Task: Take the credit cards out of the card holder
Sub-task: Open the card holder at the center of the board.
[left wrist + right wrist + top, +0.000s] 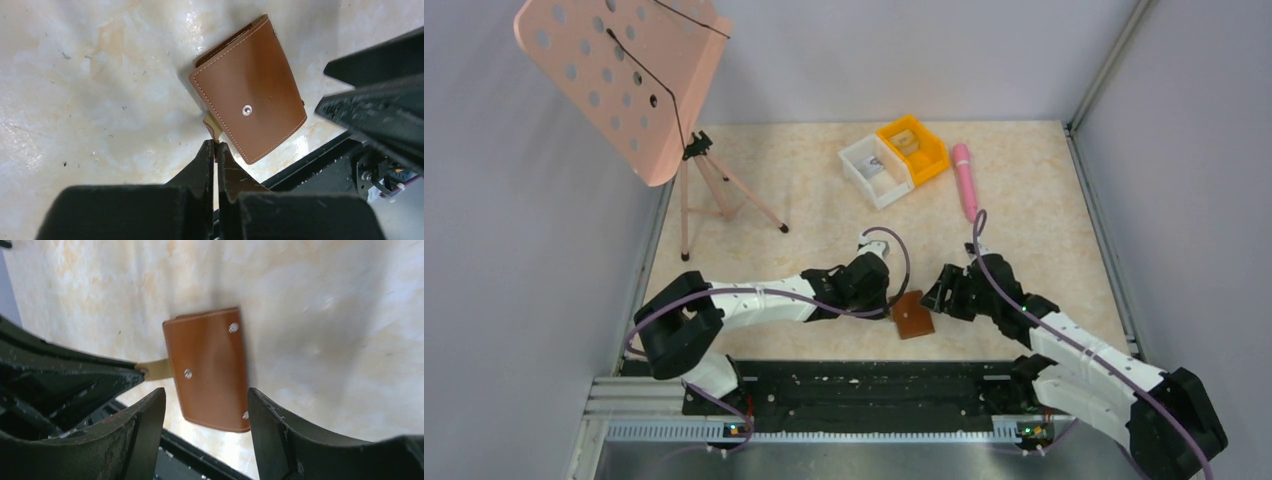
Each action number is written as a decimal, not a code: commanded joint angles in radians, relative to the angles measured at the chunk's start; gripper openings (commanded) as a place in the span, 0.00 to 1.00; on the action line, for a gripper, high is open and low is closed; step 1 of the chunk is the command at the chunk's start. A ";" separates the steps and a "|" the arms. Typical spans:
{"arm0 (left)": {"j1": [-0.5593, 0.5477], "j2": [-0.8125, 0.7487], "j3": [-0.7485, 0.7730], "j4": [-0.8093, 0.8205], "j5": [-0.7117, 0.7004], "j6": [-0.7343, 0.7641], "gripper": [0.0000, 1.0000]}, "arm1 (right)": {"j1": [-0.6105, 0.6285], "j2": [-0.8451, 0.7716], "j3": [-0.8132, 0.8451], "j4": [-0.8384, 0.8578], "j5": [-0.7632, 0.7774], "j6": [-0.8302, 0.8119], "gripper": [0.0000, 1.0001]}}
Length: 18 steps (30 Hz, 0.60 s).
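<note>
L gripper [216, 146] pinched shut on clasp tab [212, 126] of card holder [250, 90]; R gripper [206, 394] jaws well apart, holding nothing, above holder. Holder lies folded shut on tabletop [824, 190] by near edge, approx mid-way along; no credit cards showing. Risk: tab grip is thin, so a pull may slip off or drag whole holder off near edge w/o opening it.

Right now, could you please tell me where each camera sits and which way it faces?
Top external: above and behind the robot, looking down at the table; left arm, right arm show.
Left wrist: on its arm, facing down at the card holder; shut left tool pinches its clasp tab.
Right wrist: on its arm, facing down; the open right tool frames the card holder.
Wrist views share the card holder.
</note>
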 commanded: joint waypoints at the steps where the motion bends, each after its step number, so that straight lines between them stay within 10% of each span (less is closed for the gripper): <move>1: 0.006 -0.067 -0.033 0.075 0.020 -0.050 0.00 | 0.127 -0.009 0.016 0.035 0.081 0.041 0.60; 18: 0.014 -0.195 -0.189 0.128 -0.031 -0.178 0.00 | 0.578 0.195 0.134 0.067 0.534 0.070 0.68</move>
